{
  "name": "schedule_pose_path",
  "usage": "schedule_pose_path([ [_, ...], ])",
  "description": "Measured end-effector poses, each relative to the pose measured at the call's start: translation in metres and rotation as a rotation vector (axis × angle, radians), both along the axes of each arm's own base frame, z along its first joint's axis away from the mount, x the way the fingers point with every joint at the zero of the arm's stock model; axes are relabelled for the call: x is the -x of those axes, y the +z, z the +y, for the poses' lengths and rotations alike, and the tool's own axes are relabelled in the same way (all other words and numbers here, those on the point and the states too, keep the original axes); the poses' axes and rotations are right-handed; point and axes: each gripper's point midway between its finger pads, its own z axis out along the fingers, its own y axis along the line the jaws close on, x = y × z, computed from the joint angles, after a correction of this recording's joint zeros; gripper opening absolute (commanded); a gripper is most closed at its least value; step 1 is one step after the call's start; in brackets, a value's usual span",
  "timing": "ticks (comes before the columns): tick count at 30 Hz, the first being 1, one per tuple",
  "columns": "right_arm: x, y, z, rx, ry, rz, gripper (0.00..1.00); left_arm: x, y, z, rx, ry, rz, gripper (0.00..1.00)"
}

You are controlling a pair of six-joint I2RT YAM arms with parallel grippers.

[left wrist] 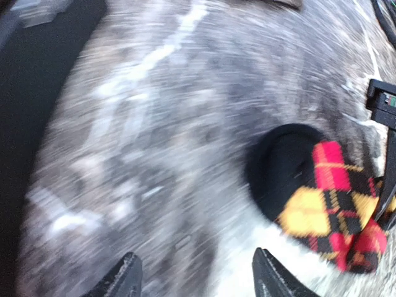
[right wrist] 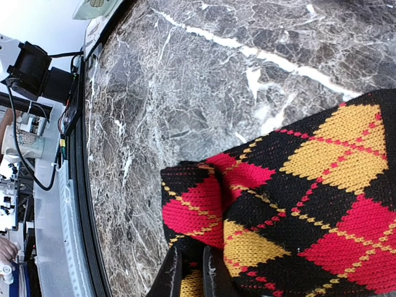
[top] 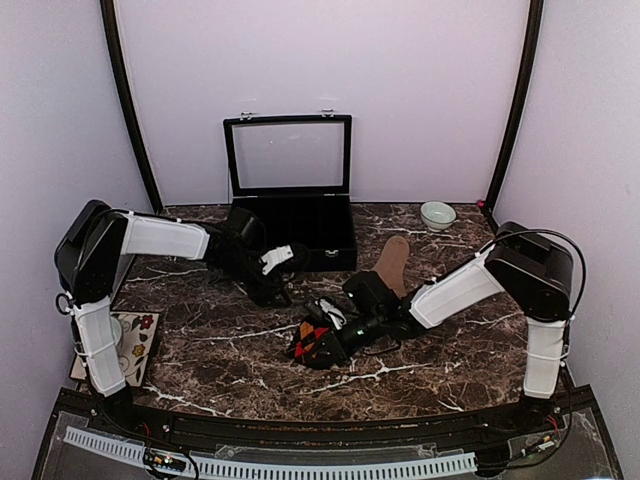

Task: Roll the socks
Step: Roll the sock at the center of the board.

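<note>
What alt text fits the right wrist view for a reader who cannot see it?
The right gripper pinches a fold of the black argyle sock, whose red and yellow diamonds fill the lower right. A grey, white-veined marble table lies behind it, with the table's edge and equipment at left.

Top external: high, behind the robot, looks down and forward over the whole marble tabletop (top: 200, 370), far off. Left wrist: low, close, blurred, faces down at tabletop, argyle sock (left wrist: 328, 210) at right. Right wrist: very close over same sock, tabletop's near edge at left. All three share that sock.
</note>
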Motion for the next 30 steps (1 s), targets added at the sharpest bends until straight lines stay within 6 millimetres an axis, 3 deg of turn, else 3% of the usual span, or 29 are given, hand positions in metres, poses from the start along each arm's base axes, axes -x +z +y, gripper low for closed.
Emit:
schedule_pose_path([
  [4, -0.001, 0.000, -0.001, 0.002, -0.004, 0.023, 0.00, -0.022, 0.026, 0.030, 0.022, 0.085, -0.066, 0.65],
  [7, -0.002, 0.000, -0.002, 0.002, -0.008, 0.041, 0.00, -0.019, 0.049, 0.036, 0.067, 0.073, -0.105, 0.61],
  [9, -0.002, 0.000, -0.002, -0.003, -0.006, 0.059, 0.00, 0.002, 0.064, 0.033, 0.113, -0.006, -0.109, 0.57],
  [12, -0.004, 0.000, -0.005, -0.010, -0.008, 0.091, 0.00, 0.045, 0.067, 0.023, 0.124, -0.156, -0.097, 0.54],
  [18, -0.005, 0.002, -0.009, -0.026, 0.008, 0.172, 0.00, 0.161, 0.013, 0.003, 0.039, -0.462, -0.021, 0.54],
  [20, -0.005, 0.003, -0.010, -0.028, 0.015, 0.193, 0.00, 0.178, 0.004, 0.001, 0.008, -0.508, -0.025, 0.54],
  [30, -0.001, 0.004, -0.013, -0.013, 0.022, 0.259, 0.00, 0.152, 0.014, -0.038, 0.012, -0.514, -0.281, 0.53],
])
